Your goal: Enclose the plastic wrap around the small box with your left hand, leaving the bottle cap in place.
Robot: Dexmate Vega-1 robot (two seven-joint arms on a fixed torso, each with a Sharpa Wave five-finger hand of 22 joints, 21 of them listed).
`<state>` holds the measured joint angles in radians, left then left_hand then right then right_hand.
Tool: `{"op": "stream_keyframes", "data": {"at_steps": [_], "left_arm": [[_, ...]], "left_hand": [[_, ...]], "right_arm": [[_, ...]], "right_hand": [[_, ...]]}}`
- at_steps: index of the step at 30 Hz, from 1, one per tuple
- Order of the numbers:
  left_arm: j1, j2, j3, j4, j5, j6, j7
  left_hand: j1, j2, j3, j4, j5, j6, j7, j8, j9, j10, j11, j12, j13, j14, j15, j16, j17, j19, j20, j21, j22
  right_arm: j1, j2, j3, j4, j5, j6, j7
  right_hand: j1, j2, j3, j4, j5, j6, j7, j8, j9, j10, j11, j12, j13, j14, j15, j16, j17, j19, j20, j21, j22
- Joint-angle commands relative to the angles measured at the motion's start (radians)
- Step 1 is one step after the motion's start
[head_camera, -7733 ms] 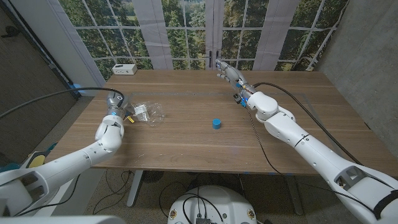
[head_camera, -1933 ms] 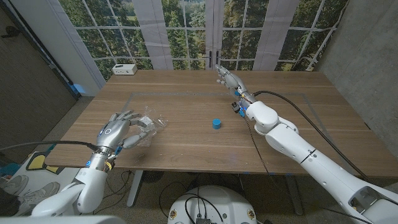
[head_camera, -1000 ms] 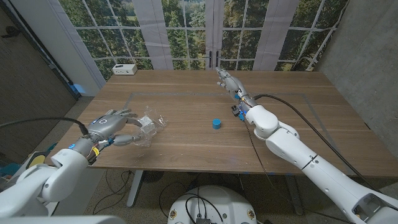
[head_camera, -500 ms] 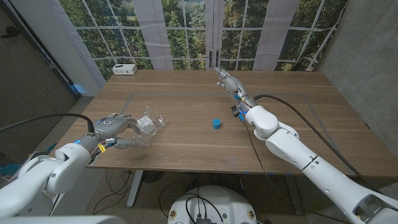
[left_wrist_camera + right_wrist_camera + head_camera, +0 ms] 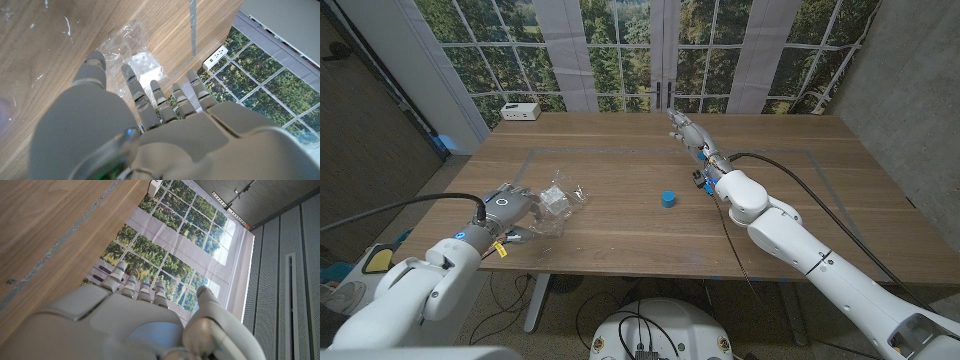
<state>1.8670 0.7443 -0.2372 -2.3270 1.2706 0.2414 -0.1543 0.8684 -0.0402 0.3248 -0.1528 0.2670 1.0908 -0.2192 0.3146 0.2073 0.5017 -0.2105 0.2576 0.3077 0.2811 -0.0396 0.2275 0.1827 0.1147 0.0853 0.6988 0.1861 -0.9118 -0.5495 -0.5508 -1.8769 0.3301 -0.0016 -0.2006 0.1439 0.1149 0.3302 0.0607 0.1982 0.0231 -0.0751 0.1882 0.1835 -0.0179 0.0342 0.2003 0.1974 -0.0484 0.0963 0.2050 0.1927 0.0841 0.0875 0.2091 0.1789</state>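
The small box [image 5: 556, 199] sits on the wooden table [image 5: 620, 225], with the plastic wrap [image 5: 563, 204] lying loose and crinkly under and around it. The bottle cap [image 5: 667, 199] is blue and stands well apart from the box, out toward the middle of the table. A white power strip [image 5: 521, 111] lies far from the box, at the back edge by the window.

The left hand [image 5: 508, 212] is just beside the box, on the side away from the cap. Its fingers [image 5: 141, 102] are spread apart and reach toward the wrap, and it holds nothing. In the left wrist view the fingertips are over the edge of the wrap, but I cannot tell if they touch it.

The right hand [image 5: 687, 127] is held up far from the box, past the cap near the back of the table. Its fingers are straight and a little apart, and it holds nothing.

The wrap looks very light, thin and floppy. It will likely bend and crumple with a soft push, and it may spring back open or slide on the smooth wood. The box looks small and light too, so a hard push could shove it away. A good place to take hold is probably the loose edge of wrap nearest the left hand, lifting and folding it over the box.
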Motion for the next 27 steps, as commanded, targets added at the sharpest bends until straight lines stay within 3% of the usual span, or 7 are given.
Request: {"op": "stream_keyframes", "data": {"at_steps": [1,4,5,6,12,22,27], "left_arm": [[0.006,-0.013,0.062,0.059,0.041,0.072,0.274],[0.006,-0.036,0.082,0.084,0.071,0.113,0.410],[0.006,-0.040,0.085,0.079,0.064,0.125,0.409],[0.007,-0.056,0.076,0.093,0.006,0.103,0.492],[0.008,-0.062,0.079,0.106,-0.083,0.093,0.598],[0.029,-0.051,0.018,0.091,-0.262,0.020,0.613],[-0.022,-0.069,0.068,0.126,-0.213,0.067,0.680]], "left_hand": [[0.054,0.053,0.008,0.002,-0.036,0.093,0.025,0.034,0.006,0.072,-0.007,0.020,-0.001,0.055,-0.143,0.018,0.007,0.044,-0.030,0.011,0.005],[0.056,0.075,0.007,0.010,-0.045,0.073,0.045,0.030,0.012,0.090,-0.007,0.025,0.001,0.068,-0.148,0.025,0.012,0.052,-0.034,0.013,0.005],[0.055,0.080,0.005,0.013,-0.049,0.065,0.044,0.030,0.017,0.099,-0.007,0.028,0.003,0.071,-0.147,0.027,0.013,0.052,-0.032,0.014,0.006],[0.055,0.082,0.005,0.014,-0.050,0.063,0.044,0.031,0.019,0.101,-0.007,0.029,0.003,0.071,-0.148,0.027,0.013,0.054,-0.033,0.014,0.006],[0.047,0.116,0.006,0.030,-0.055,0.012,0.055,0.034,0.048,0.096,-0.004,0.026,0.010,0.064,-0.142,0.019,0.018,0.047,-0.018,0.013,0.008],[0.038,0.168,0.011,0.053,-0.038,-0.069,0.063,0.058,0.109,0.064,-0.001,0.013,0.026,0.055,-0.123,0.009,0.025,0.040,0.005,0.016,0.012],[0.034,0.172,0.009,0.056,-0.035,-0.086,0.062,0.069,0.127,0.057,0.001,0.010,0.031,0.052,-0.115,0.007,0.026,0.037,0.012,0.017,0.012]], "right_arm": [[-0.008,-0.008,0.006,-0.012,0.003,-0.011,-0.007],[-0.011,-0.005,0.008,-0.008,0.005,-0.005,-0.011],[-0.009,-0.007,0.008,-0.005,0.010,-0.004,-0.001],[-0.012,-0.004,0.009,-0.007,0.005,-0.004,-0.013],[-0.005,-0.007,0.009,-0.008,0.003,-0.013,-0.011],[0.007,0.003,0.007,0.012,0.013,-0.007,-0.003],[0.018,0.003,0.003,0.019,0.011,-0.012,0.002]], "right_hand": [[-0.002,0.007,0.006,0.000,-0.001,-0.002,0.001,0.003,0.003,-0.001,0.004,0.001,0.002,0.004,0.005,-0.002,0.006,0.003,-0.003,-0.001,0.003],[-0.002,0.007,0.007,0.000,-0.001,-0.003,0.001,0.003,0.003,-0.001,0.004,0.001,0.002,0.004,0.005,-0.002,0.006,0.003,-0.002,-0.001,0.003],[-0.002,0.007,0.007,0.000,-0.001,-0.003,0.001,0.003,0.003,-0.001,0.005,0.001,0.002,0.004,0.005,-0.002,0.006,0.003,-0.002,-0.001,0.003],[-0.002,0.007,0.007,0.000,-0.001,-0.002,0.001,0.003,0.003,-0.001,0.004,0.001,0.002,0.004,0.005,-0.002,0.006,0.002,-0.002,-0.001,0.003],[-0.002,0.007,0.008,0.000,-0.001,-0.003,0.002,0.003,0.003,0.000,0.005,0.001,0.002,0.003,0.005,-0.002,0.006,0.003,-0.003,-0.001,0.003],[-0.001,0.007,0.009,0.000,-0.001,-0.003,0.001,0.003,0.003,-0.001,0.004,0.001,0.002,0.003,0.005,-0.002,0.006,0.001,-0.004,-0.002,0.003],[-0.002,0.007,0.009,0.001,-0.001,-0.004,0.001,0.003,0.003,-0.002,0.004,0.001,0.002,0.003,0.004,-0.003,0.006,0.002,-0.004,-0.002,0.003]]}}
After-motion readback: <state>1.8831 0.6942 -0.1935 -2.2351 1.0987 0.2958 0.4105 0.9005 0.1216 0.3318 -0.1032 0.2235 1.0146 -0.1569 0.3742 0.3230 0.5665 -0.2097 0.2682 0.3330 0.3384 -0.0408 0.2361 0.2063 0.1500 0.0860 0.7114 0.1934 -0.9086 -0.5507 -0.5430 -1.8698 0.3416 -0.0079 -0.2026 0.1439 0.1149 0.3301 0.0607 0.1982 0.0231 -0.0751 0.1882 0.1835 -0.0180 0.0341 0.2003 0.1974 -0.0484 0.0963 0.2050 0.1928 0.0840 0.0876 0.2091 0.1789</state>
